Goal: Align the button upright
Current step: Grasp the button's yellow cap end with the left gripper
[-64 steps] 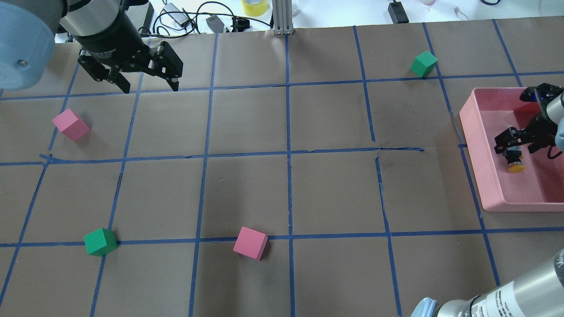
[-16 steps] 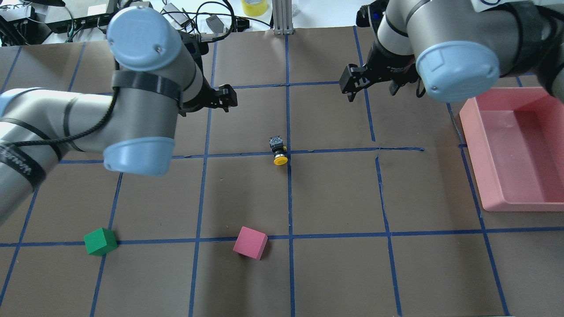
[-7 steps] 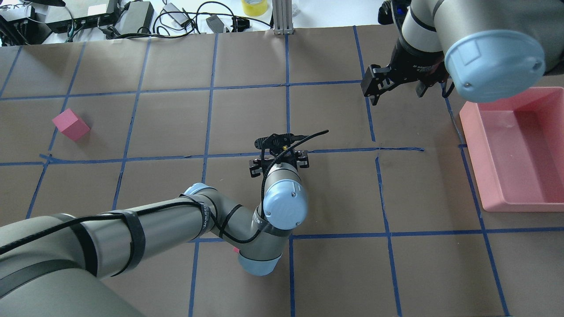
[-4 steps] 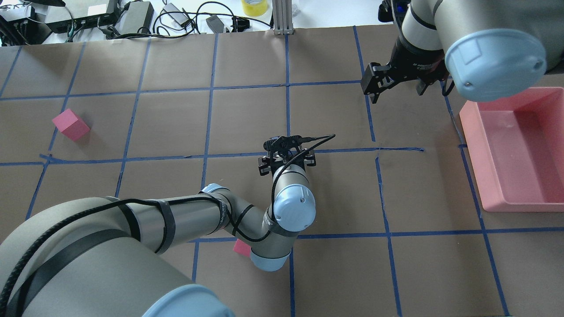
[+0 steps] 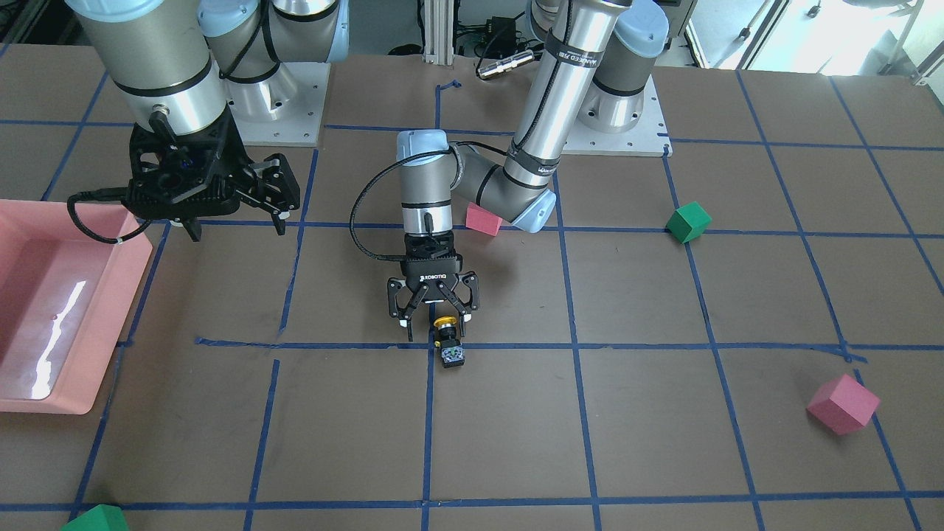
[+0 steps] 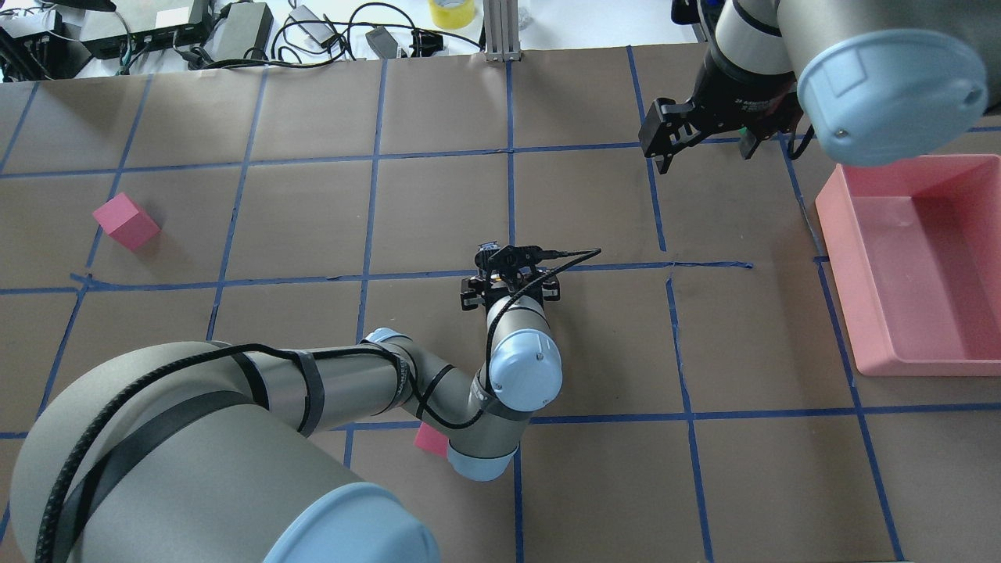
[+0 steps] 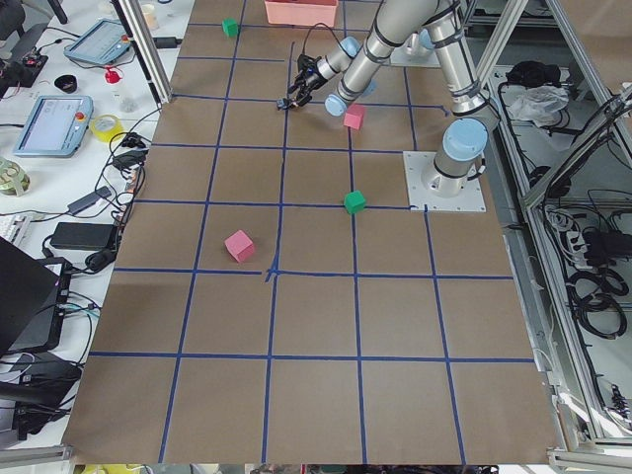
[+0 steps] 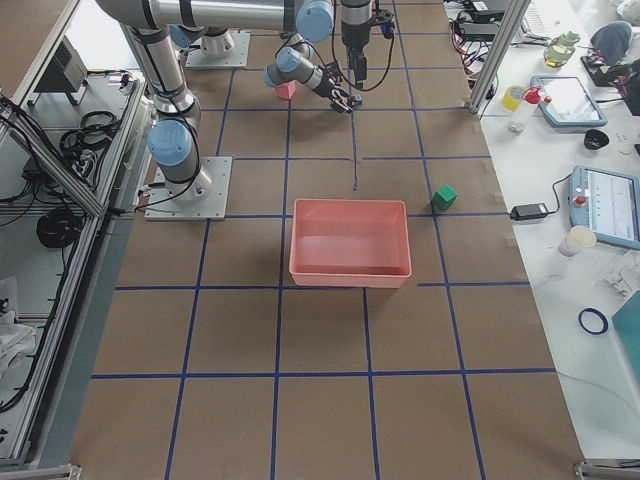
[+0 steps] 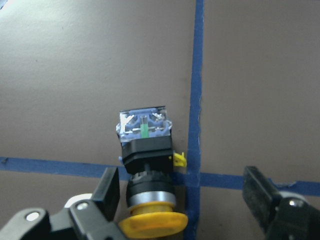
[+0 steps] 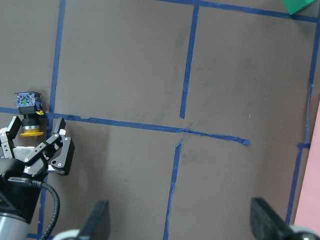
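Button (image 5: 447,343): on its side on the counter (image 5: 664,442), at a tape crossing (image 5: 430,345). Left pincer (image 5: 435,323): released, fingers (image 5: 404,321) flanking the yellow cap (image 5: 443,324). Step: pre-grasp. Next you clench, then tip it upright.

The brown bench (image 5: 664,442) was gridded with blue tape (image 5: 575,413). A pink tray (image 6: 923,366) sat at one end. One pink cube (image 5: 843,404) rested against a tape line, a second pink cube (image 5: 483,219) was half hidden, and a green cube (image 5: 687,223) sat between them.
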